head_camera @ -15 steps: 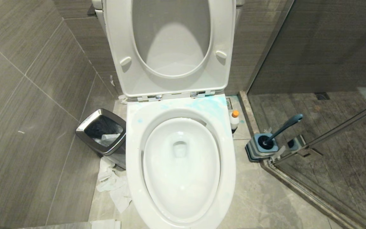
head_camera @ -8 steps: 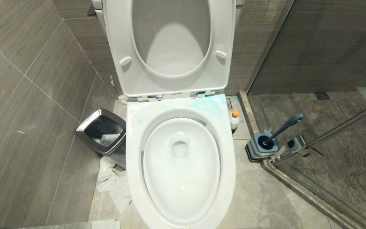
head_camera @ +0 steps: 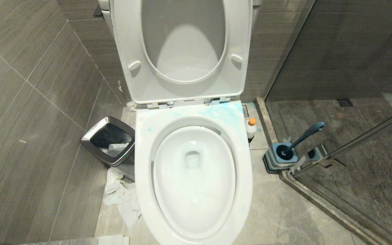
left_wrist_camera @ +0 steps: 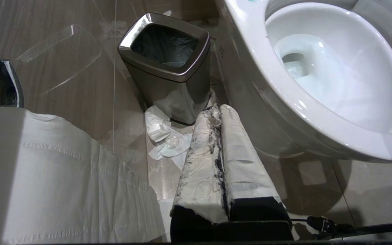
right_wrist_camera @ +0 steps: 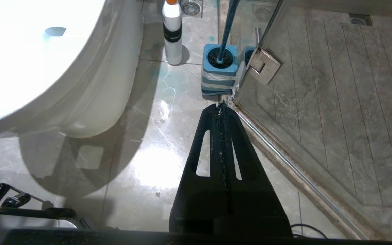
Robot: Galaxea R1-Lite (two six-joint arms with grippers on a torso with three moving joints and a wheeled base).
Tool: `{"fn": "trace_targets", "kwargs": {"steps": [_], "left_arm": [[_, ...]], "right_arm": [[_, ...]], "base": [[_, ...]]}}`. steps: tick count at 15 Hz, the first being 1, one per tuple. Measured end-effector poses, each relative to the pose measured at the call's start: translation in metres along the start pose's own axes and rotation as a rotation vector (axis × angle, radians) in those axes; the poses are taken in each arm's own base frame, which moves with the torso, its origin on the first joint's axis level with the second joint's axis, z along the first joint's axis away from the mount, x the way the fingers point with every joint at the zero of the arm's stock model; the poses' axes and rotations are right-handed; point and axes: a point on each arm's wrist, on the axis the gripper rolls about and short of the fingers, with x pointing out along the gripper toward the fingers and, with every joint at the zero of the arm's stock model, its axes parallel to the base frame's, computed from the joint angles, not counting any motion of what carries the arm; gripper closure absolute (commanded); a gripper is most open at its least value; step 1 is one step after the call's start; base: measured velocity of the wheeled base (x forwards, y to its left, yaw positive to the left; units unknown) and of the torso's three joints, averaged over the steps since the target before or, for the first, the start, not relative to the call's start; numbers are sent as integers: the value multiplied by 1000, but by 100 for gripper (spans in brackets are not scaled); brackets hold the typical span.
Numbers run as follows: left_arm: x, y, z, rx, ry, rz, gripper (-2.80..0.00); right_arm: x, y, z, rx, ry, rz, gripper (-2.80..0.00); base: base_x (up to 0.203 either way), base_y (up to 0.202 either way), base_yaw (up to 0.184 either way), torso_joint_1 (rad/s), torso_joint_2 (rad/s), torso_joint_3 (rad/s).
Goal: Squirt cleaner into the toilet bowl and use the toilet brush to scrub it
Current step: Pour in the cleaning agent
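Nothing's budged in the head view; toilet brush (head_camera: 303, 135) sits in its holder (head_camera: 281, 160), both pincers (left_wrist_camera: 220, 109) (right_wrist_camera: 221, 106) pressed together, empty.

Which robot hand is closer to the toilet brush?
The right. The right gripper points at the toilet brush in its holder, just short of it. The left gripper is across the toilet bowl, by the bin.

toilet bowl (head_camera: 196, 211): white, turquoise smears
cleaner (head_camera: 251, 128): white, orange cap, black band
toilet brush (head_camera: 305, 135): dark blue-grey
bin (head_camera: 109, 144): shiny silver, black inside
floor (head_camera: 284, 217): grey marble
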Motion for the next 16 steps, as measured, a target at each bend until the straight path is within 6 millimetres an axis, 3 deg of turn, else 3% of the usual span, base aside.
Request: {"fn": "trace_targets", "kwargs": {"steps": [6, 10, 16], "left_arm": [[-1, -1, -7, 136, 93, -21, 0], [-1, 1, -7, -42, 94, 46, 0], [0, 1, -5, -58, 59, 53, 0]], "right_arm": [[0, 0, 0, 0, 0, 1, 0], [0, 0, 0, -1, 0, 2, 0], [0, 0, 0, -5, -1, 5, 0]], "base": [[0, 0, 0, 0, 0, 0], [0, 0, 0, 0, 0, 0], [0, 0, 0, 0, 0, 0]]}}
